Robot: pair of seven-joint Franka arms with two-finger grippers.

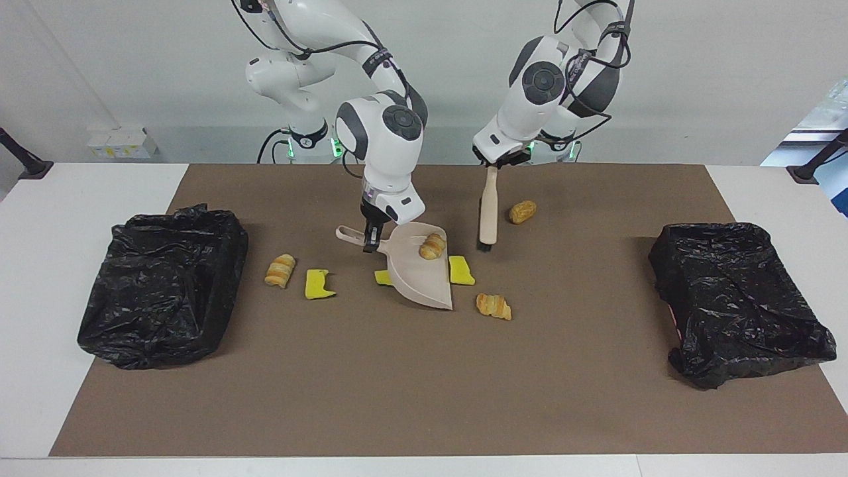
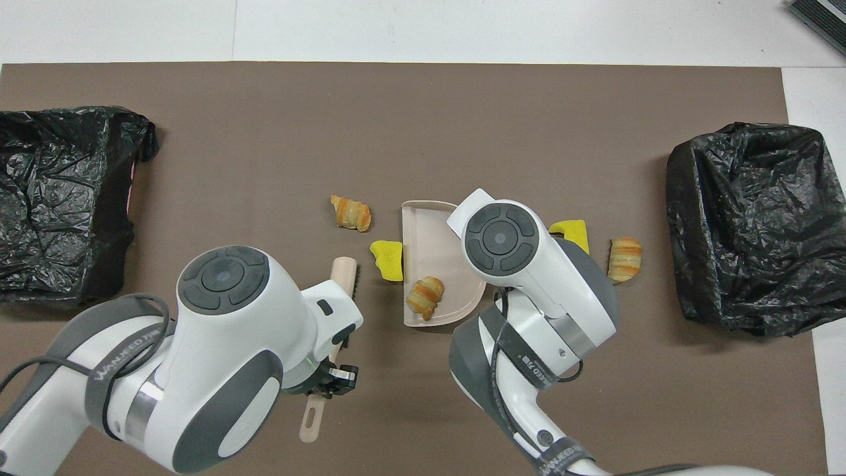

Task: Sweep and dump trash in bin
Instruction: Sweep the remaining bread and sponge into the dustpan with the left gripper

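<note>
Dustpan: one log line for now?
left tool: shut on brush, held roughly level beside dustpan | right tool: shut on dustpan handle | bread lump in dustpan, six bits on mat
</note>
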